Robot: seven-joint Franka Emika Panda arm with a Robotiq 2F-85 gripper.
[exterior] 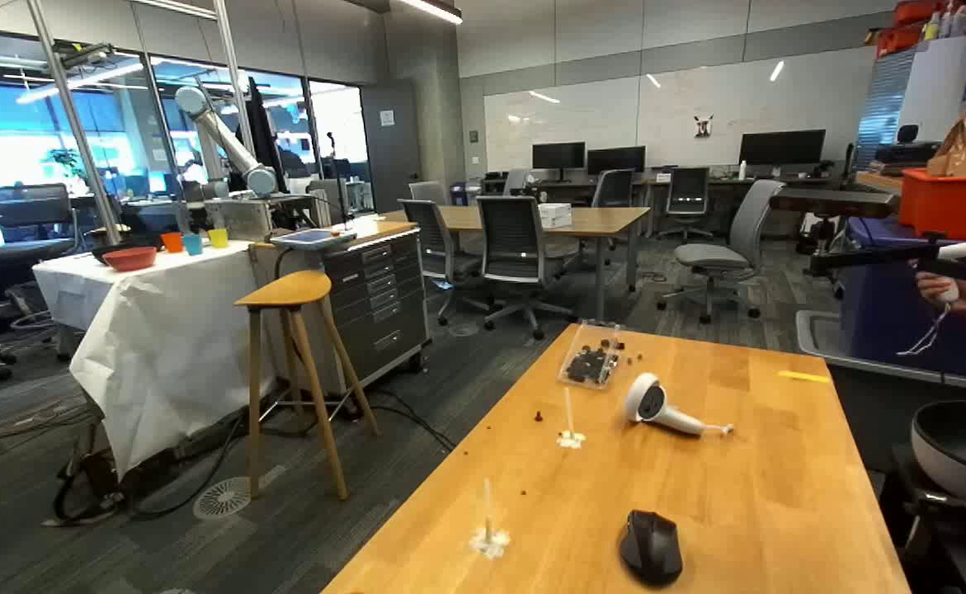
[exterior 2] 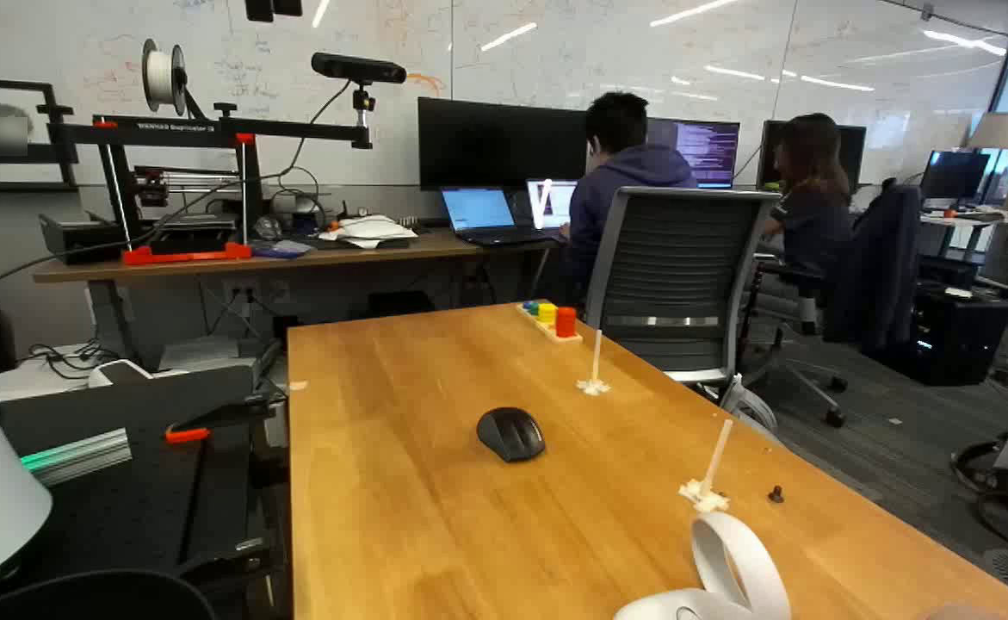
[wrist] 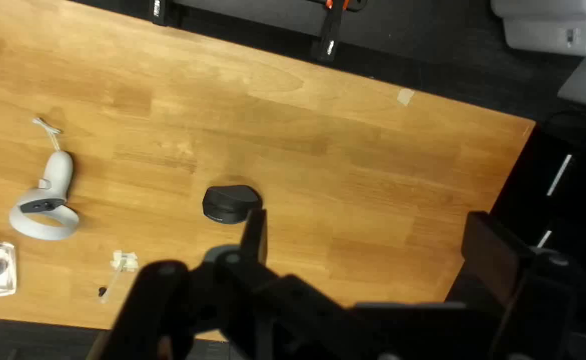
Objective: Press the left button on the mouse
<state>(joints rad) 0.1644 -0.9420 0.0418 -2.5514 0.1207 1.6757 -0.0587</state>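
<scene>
The gripper (wrist: 365,237) is spread wide in the wrist view, its fingers (wrist: 490,260) standing well apart and gripping nothing. The mouse (wrist: 231,204) (black, with a rounded shell) lies on the table (wrist: 323,115), apart from the fingers; in the wrist view it appears beside the tip of one. A white controller (wrist: 56,177) lies farther along, between the mouse and a clear box (wrist: 6,287). Small dark parts (exterior: 588,365) lie in the box. Two thin sticks (exterior 2: 596,357) stand near a long table edge. In an exterior view, coloured blocks (exterior 2: 547,313) sit at a table corner.
</scene>
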